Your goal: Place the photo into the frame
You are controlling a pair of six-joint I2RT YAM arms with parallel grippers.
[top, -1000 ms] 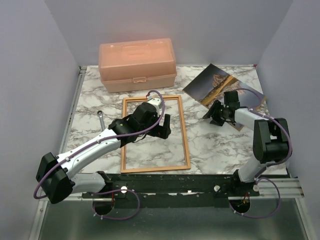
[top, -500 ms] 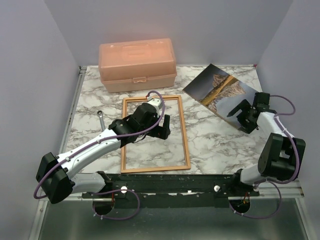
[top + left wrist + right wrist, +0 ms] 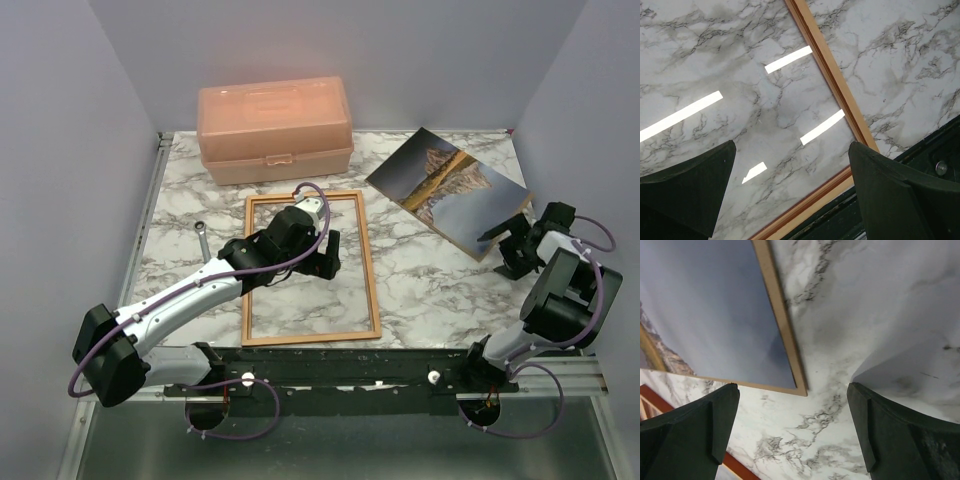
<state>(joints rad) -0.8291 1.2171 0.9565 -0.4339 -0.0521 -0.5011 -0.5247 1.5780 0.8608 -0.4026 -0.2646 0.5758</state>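
At desk (image 3: 420, 290) centre lies the frame (image 3: 311, 340), empty; toward 2 o'clock rests the photo (image 3: 445, 185), face up. Over the frame the left fingers (image 3: 328, 255) hang wide; the right fingers (image 3: 505, 250) gape, empty, just off the photo's 5 o'clock corner. Fetching the photo seems in hand: next, pinch that thin edge.

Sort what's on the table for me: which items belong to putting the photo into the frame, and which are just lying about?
Part of the job:
- thin rectangular mountain-and-lake photo print, far right
- thin rectangular reddish-brown wooden frame, lying flat at centre

Just lying about:
- peach plastic lidded box, at the back
- small silver metal wrench, left of the frame
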